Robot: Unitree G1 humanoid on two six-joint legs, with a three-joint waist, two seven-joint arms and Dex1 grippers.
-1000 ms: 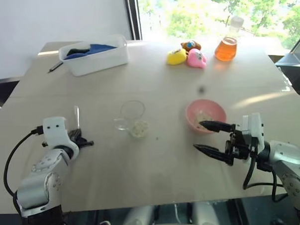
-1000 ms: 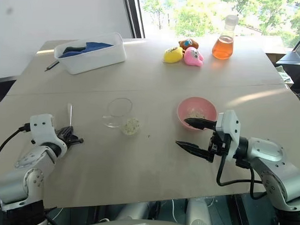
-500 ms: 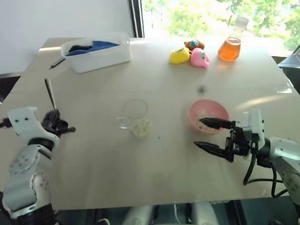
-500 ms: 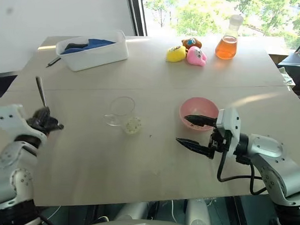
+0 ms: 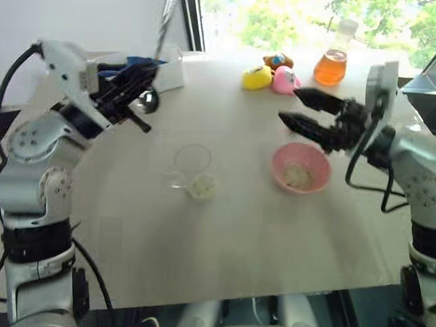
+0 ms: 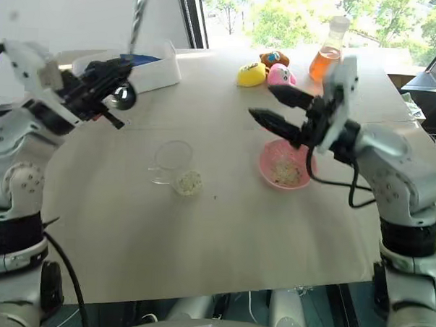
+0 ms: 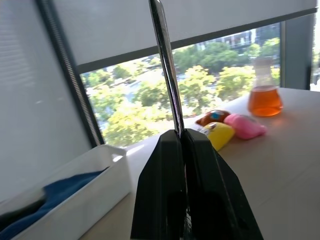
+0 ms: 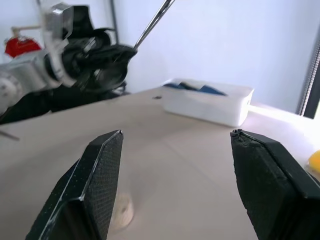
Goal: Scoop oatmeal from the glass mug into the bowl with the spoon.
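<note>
Currently the left gripper [image 5: 134, 95] is raised over the table's [image 5: 222, 236] left side, jaws clamped on the spoon [image 5: 165, 20], whose handle sticks up steeply and whose small bowl end shows just below the fingers. Glass mug [image 5: 191, 166] sits mid-table, well below and right of that claw, with a small amount of oatmeal [image 5: 202, 185] inside it, at the bottom. Bowl [image 5: 300, 168] holds some oatmeal; the right gripper [image 5: 301, 113] hovers above its far rim, jaws wide apart, empty. Left wrist view shows the spoon handle pinched between closed fingers [image 7: 165, 190]; right wrist view shows the other arm across the table. Both arms are lifted, forearms angled inward.
</note>
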